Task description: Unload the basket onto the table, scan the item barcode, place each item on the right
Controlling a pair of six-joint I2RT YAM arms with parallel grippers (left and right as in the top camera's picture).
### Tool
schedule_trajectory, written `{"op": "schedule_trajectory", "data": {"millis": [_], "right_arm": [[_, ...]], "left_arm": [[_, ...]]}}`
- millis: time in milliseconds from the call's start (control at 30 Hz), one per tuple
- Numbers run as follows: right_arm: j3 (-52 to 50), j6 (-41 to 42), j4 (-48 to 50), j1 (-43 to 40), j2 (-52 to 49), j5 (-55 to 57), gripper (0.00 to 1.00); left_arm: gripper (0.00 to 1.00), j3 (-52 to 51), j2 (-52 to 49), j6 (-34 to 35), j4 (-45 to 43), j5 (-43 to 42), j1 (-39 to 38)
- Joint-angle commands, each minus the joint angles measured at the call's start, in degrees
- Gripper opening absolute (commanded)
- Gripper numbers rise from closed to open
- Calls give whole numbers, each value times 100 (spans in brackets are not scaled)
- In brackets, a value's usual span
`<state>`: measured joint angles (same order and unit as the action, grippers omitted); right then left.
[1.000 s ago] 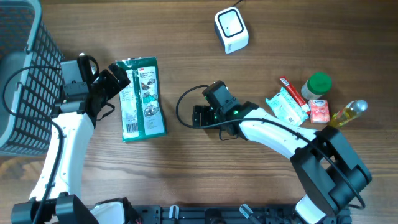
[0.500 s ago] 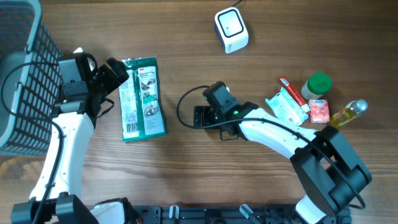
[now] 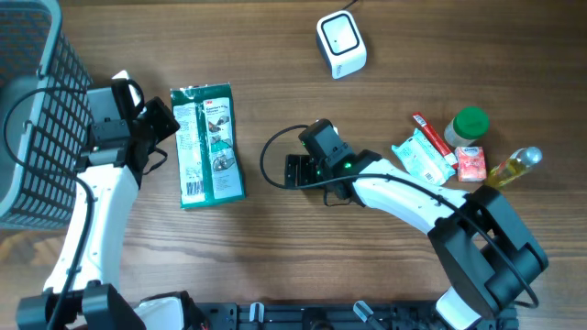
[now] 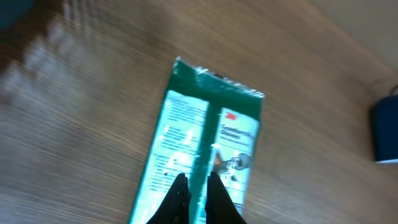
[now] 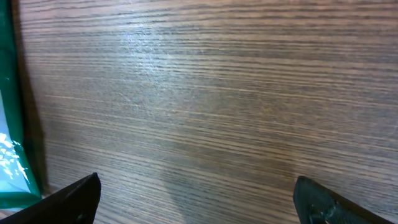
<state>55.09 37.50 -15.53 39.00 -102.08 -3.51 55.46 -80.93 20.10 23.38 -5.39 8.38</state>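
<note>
Closing observed: left end effector, spread a second ago, is pressed together in the air, well above green packet, near worktop left edge; nothing held. Right end effector spread. Scan pending.

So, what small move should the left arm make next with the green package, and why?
Probably lower the left gripper to the green package. Its jaws are shut in the air above the package, with nothing between them. The package lies flat on the table, well away from the white scanner.
</note>
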Motion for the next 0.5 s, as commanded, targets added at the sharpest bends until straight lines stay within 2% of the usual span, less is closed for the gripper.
{"op": "schedule_trajectory", "data": {"millis": [0, 267, 467], "right_arm": [[-37, 11, -2, 4, 28, 120, 100], [-37, 11, -31, 4, 28, 120, 100], [-37, 13, -31, 4, 28, 120, 100]], "left_arm": [[4, -7, -588, -343, 22, 267, 35], [4, -7, -2041, -343, 26, 96, 35], [4, -7, -2470, -343, 164, -378, 24]]}}
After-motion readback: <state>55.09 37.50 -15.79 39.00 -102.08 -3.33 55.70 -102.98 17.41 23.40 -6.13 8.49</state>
